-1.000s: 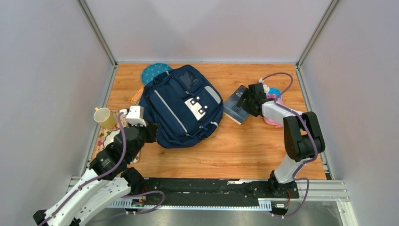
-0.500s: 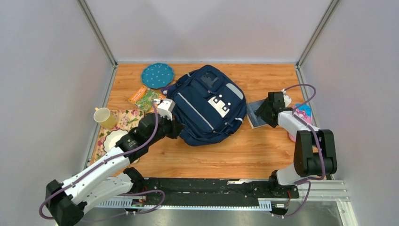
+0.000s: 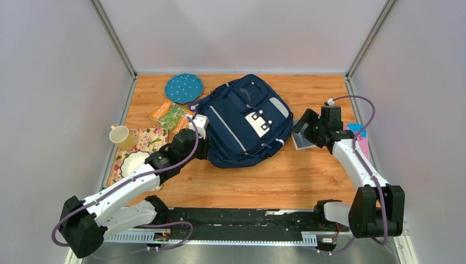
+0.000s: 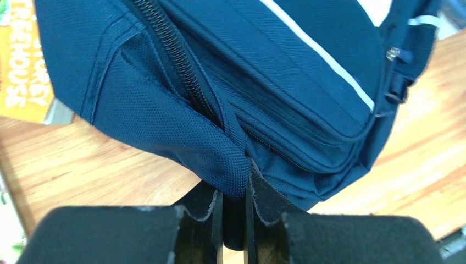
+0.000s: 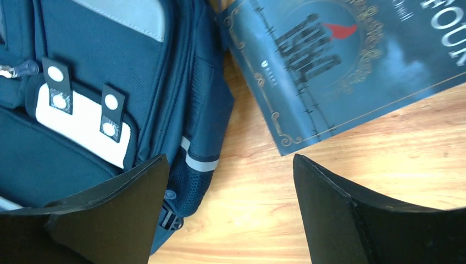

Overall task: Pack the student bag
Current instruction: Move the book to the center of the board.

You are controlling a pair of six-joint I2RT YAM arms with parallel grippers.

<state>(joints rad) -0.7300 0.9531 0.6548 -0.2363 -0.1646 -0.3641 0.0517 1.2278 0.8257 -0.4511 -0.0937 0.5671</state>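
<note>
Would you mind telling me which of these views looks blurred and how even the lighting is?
Right wrist view: lettering on the book is smeared; left wrist view: weave of the student bag is crisp; top view: soft, even light on the table, only faint shadows.

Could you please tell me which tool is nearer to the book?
Right. The right tool hovers open beside the book; the left tool pinches the bag at its opposite edge.

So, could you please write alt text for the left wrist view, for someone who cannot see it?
The left pincer is shut on a fold of the navy student bag, which fills the frame over a wooden table; an orange book shows at far left.
</note>
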